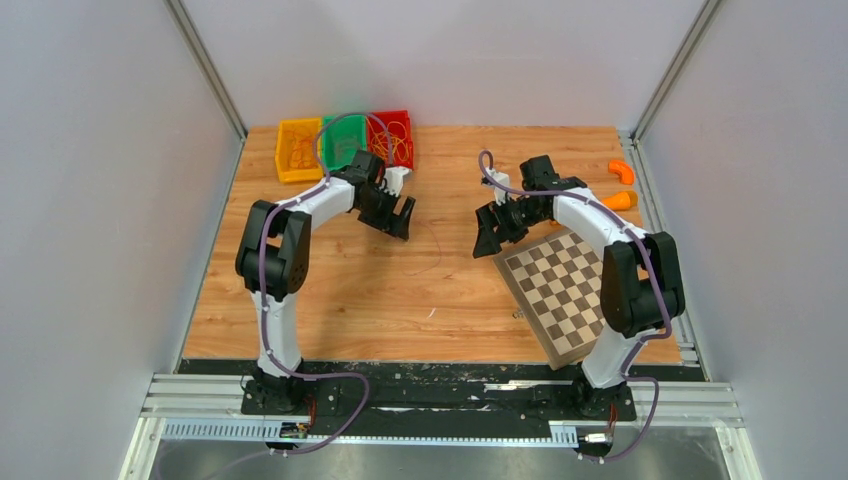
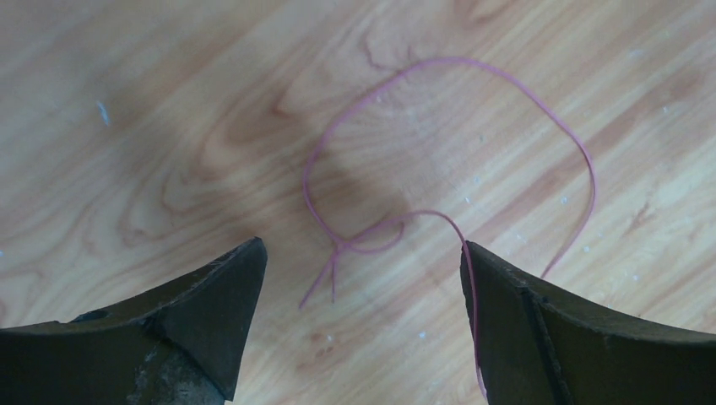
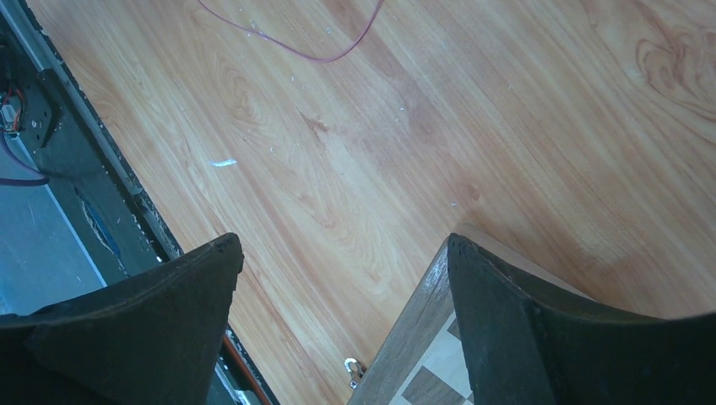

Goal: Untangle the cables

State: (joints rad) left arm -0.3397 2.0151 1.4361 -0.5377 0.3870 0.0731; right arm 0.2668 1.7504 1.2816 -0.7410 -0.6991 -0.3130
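Fingers (image 2: 211,321): both pairs stand wide apart and clamp nothing. The left gripper (image 2: 361,253) hangs over the table (image 2: 127,126), and the right gripper (image 3: 342,245) hovers over the corner of the chessboard (image 3: 431,380).
Loose cable (image 2: 456,61): one thin reddish strand lies flat on the wood between the two grippers. It bends into a wide loop that crosses itself at a small knot (image 2: 342,245) just ahead of the left fingertips, with two short ends poking out below (one run trails past the inner edge of a left finger, and contact cannot be told).
Other cables (image 1: 398,140): curly strands sit in the red bin (image 1: 405,114) and the yellow bin (image 1: 280,150) at the far left of the table.
Right wrist view: only a curve of the strand shows at the top, well apart from those fingers.
Step in hand: probably taking hold on either side of the crossing to open it.
Doing it well: the left gripper should come straight down on a single run just beside the knot, not on it, with its pads low against the wood. The right gripper must first travel over to the loop's far side.
Pull: gentle and low, easing a short end back through.
Risk: the wire is so thin that it may slip between the pads, and tugging both long runs would tighten the knot.
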